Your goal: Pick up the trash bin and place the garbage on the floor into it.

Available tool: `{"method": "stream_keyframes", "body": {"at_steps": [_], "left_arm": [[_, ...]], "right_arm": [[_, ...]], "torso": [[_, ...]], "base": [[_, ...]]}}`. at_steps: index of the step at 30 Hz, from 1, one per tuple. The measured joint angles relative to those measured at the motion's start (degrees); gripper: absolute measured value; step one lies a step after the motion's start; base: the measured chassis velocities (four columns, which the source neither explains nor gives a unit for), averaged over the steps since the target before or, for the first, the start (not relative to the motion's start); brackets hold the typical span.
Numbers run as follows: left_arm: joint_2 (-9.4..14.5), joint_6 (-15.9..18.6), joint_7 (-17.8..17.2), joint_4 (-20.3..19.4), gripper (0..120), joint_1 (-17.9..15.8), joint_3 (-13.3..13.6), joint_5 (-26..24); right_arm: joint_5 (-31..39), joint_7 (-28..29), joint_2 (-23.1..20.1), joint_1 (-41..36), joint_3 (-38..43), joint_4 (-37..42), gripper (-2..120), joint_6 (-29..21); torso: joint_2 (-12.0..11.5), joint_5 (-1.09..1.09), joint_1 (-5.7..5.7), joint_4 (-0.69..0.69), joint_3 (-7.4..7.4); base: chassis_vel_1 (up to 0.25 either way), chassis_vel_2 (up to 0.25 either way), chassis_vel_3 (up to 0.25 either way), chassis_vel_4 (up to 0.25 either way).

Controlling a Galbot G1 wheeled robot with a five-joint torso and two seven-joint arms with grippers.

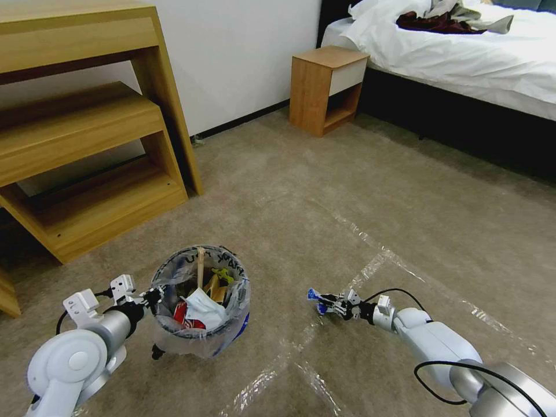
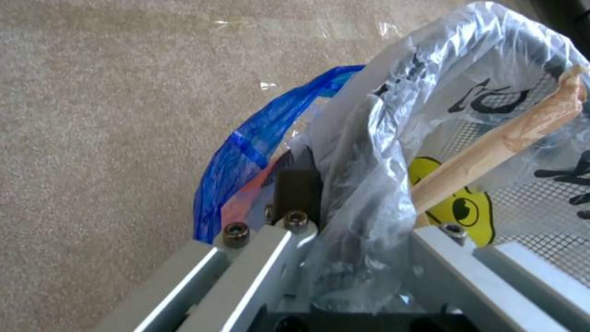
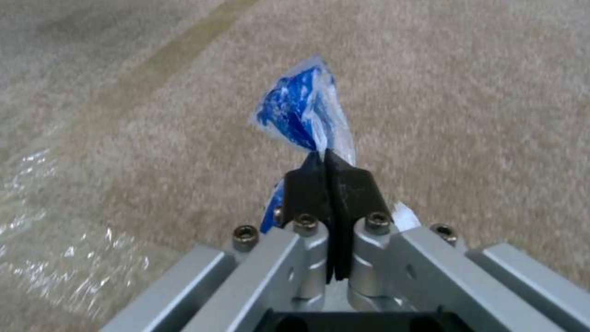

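We found the left gripper (image 1: 152,298) clamped on the bin (image 1: 200,301), nearly full; right gripper (image 1: 326,303) pinched a blue wrapper (image 3: 299,110), not yet binned; floor (image 1: 347,197) otherwise clean

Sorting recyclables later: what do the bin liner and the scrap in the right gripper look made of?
Bin liner: thin clear plastic film, glossy and crinkled, with black print. Scrap pinched in the right gripper: apparently plastic wrapper film, blue and white, shiny and creased.

Both arms are glossy silver-white tubes with round joints and looping black cables. The left gripper (image 1: 155,296) and right gripper (image 1: 324,303) have black fingertips on grey metal bars with dark hex screws.
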Motion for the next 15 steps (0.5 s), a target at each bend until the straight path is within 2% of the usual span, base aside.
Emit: {"method": "stream_keyframes", "body": {"at_steps": [15], "left_arm": [[-0.03, -0.29, -0.15, 0.44, 0, -0.67, 0.25, 0.09]], "right_arm": [[1.11, -1.40, 0.06, 0.38, -0.35, 0.65, 0, 0.30]], "torso": [[0.00, 0.00, 0.00, 0.00, 0.00]], "base": [[0.000, 0.000, 0.000, 0.000]]}}
